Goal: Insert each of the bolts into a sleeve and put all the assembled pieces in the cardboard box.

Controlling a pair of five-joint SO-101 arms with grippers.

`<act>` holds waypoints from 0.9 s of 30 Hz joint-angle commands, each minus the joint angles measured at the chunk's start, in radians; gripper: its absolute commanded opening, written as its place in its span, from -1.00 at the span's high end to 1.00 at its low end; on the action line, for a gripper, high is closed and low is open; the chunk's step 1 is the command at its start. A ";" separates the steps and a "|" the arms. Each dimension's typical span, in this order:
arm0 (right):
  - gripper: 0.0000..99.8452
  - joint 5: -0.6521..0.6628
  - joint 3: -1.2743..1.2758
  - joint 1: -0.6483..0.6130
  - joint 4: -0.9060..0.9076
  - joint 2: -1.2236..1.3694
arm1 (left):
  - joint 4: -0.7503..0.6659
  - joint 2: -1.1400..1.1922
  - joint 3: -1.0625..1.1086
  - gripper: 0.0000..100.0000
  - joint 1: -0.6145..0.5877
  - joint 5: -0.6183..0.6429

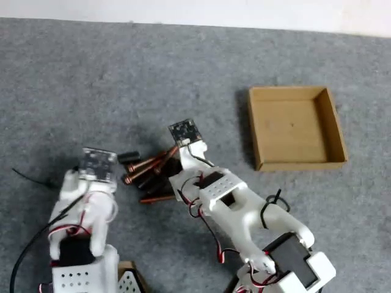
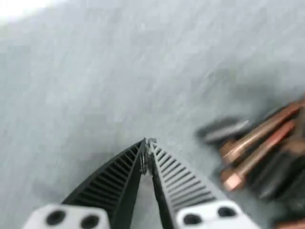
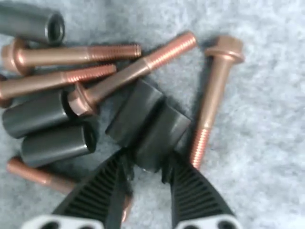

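Observation:
Several copper bolts [image 1: 146, 163] and dark sleeves [image 1: 129, 157] lie in a pile on the grey carpet between the two arms. My right gripper [image 3: 147, 164] is open low over the pile, and the end of one dark sleeve [image 3: 159, 136] lies between its fingertips. A second sleeve [image 3: 133, 112] lies against that one, and a bolt [image 3: 214, 95] rests just beside it. My left gripper [image 2: 148, 142] is shut on nothing above bare carpet, to the left of the pile's bolts [image 2: 257, 143] and a sleeve [image 2: 223, 129]. The cardboard box [image 1: 332, 125] stands empty at the right.
More bolts [image 3: 71, 55] and sleeves [image 3: 35, 112] crowd the far side of the pile, some crossing each other. Grey carpet [image 1: 122, 73] stretches open behind the pile and between it and the box. A black cable [image 1: 27, 179] trails at the left arm.

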 commanded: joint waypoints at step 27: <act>0.99 0.017 -0.027 -0.004 -0.036 -0.002 | -0.281 0.415 -0.007 0.76 0.291 -0.063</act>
